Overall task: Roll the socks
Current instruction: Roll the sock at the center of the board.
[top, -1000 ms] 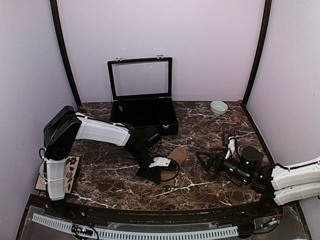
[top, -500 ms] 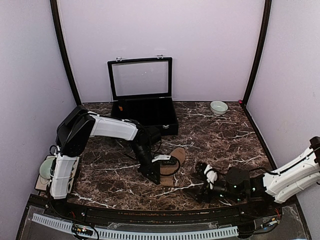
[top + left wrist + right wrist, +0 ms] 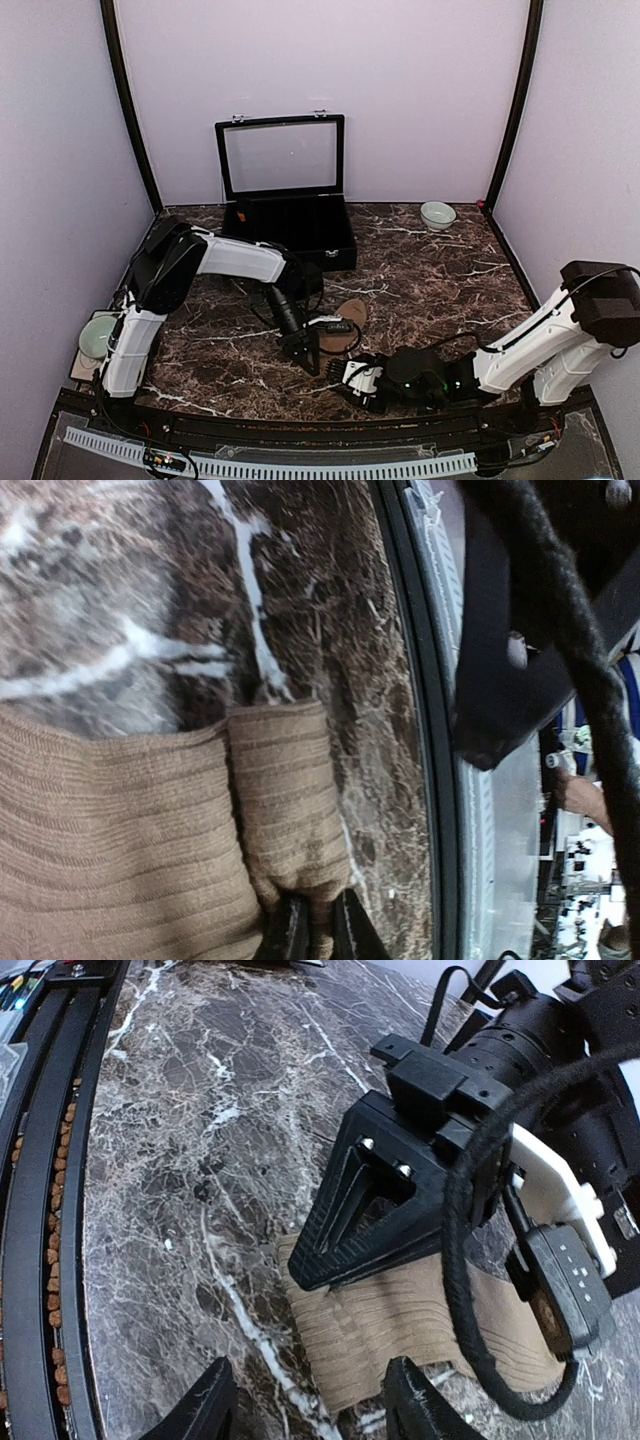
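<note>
Left end effector (image 3: 315,932) pinches ribbed tan sock (image 3: 120,830), edge folded over.

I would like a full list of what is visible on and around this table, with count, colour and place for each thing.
table: 1, dark brown marble with white veins, under everything.
case: 1, black, clear lid standing open, back centre of the table.
bowls: 2, pale; one at back right, one at the left edge.
sock: 1 seen, tan, ribbed, lying on the table near front centre.
left gripper: 1, black, shut on the sock's edge.
right gripper: 1, black, open, low at a corner of the sock.
</note>
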Controlling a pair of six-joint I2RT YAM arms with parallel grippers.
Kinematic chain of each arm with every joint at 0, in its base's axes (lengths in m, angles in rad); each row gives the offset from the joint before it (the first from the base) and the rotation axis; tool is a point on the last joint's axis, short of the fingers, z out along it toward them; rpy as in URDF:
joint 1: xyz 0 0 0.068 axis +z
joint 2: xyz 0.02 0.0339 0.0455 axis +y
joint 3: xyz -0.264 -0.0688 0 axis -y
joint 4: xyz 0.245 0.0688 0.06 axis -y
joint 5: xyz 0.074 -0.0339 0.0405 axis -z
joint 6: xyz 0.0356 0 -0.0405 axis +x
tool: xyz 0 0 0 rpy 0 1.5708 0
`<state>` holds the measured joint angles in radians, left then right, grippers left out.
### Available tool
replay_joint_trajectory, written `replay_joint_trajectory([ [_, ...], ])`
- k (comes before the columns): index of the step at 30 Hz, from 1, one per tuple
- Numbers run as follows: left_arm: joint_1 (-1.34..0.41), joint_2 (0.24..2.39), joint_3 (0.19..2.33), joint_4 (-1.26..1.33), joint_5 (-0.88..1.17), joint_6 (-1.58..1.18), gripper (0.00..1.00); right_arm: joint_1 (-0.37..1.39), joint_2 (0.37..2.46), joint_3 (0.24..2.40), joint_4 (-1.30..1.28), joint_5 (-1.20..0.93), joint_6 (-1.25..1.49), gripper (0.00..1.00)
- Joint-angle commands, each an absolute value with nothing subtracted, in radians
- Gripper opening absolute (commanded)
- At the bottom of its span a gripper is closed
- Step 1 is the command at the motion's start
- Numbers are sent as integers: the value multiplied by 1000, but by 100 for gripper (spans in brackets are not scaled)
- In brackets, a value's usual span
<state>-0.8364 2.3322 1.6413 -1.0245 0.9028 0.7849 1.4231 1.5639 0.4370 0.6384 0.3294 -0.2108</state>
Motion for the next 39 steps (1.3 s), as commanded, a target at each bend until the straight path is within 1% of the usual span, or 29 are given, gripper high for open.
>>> replay_joint_trajectory([
  [1,-853,2446,1569,-1088,685,816,13,1412,1651,488,699,267,-296,48],
  [6,-851,2445,1577,-1092,676,820,15,1357,1708,518,744,176,-282,39],
  [8,-851,2445,1575,-1090,679,818,16,1331,1727,527,752,132,-271,39],
  [13,-851,2445,1569,-1083,677,818,16,1310,1776,552,751,105,-271,36],
  [17,-851,2444,1565,-1074,668,817,17,1308,1800,556,714,79,-254,26],
  [21,-851,2429,1566,-1060,662,819,21,1306,1814,547,709,74,-230,19],
  [23,-851,2405,1557,-1029,649,814,23,1302,1822,551,701,72,-222,14],
  [25,-851,2369,1539,-989,626,801,26,1296,1838,557,697,67,-210,7],
  [28,-845,2301,1517,-941,615,773,32,1283,1860,565,682,47,-175,0],
  [30,-832,2239,1486,-897,623,739,46,1275,1864,565,676,14,-147,0],
  [31,-826,2206,1463,-862,618,720,48,1272,1862,566,666,-5,-139,0],
  [34,-807,2088,1375,-754,585,676,49,1269,1845,579,605,-43,-106,0],
  [39,-790,1881,1225,-560,472,641,50,1269,1823,600,499,-97,-36,0],
])
